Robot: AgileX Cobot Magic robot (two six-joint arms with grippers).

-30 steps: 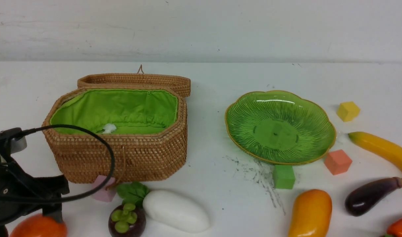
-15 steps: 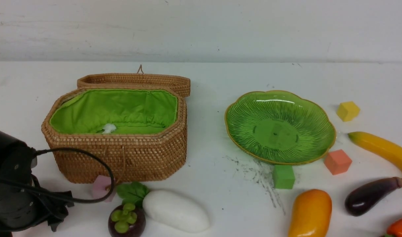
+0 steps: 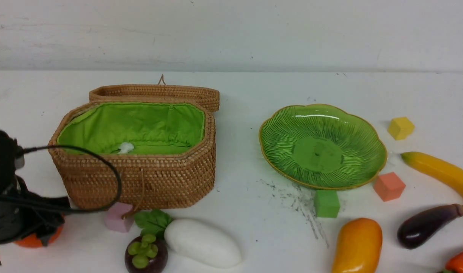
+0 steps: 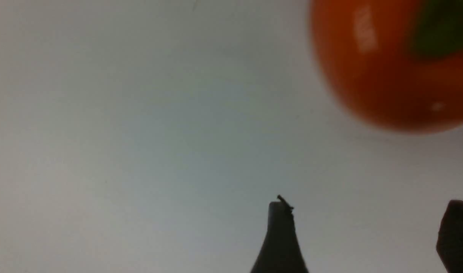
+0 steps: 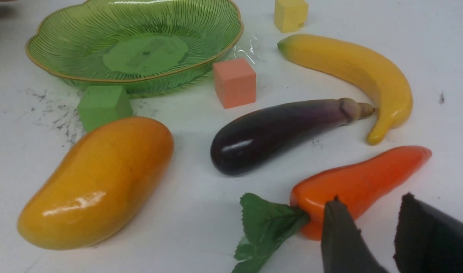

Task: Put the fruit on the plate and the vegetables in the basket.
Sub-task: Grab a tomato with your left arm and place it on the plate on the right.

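The orange persimmon (image 3: 36, 239) lies at the front left, half hidden behind my left arm (image 3: 7, 204). In the left wrist view my left gripper (image 4: 368, 218) is open and empty over bare table, with the persimmon (image 4: 386, 68) ahead of it and apart from its fingers. My right gripper (image 5: 371, 208) is open and empty, beside the red-orange pepper (image 5: 362, 180). The mangosteen (image 3: 146, 254) and white radish (image 3: 203, 242) lie in front of the open basket (image 3: 140, 182). The mango (image 3: 356, 246), eggplant (image 3: 428, 225) and banana (image 3: 440, 170) lie near the empty green plate (image 3: 368, 132).
Foam cubes lie about: pink (image 3: 116, 222) by the basket's front, green (image 3: 326, 203) and salmon (image 3: 388, 185) at the plate's front rim, yellow (image 3: 401, 127) to its right. The basket lid (image 3: 159, 91) lies open behind. A black cable (image 3: 102, 163) loops in front of the basket.
My left arm dipped low at the front left corner, then rose again. The persimmon now shows a little farther back, behind the arm. Nothing else has moved.
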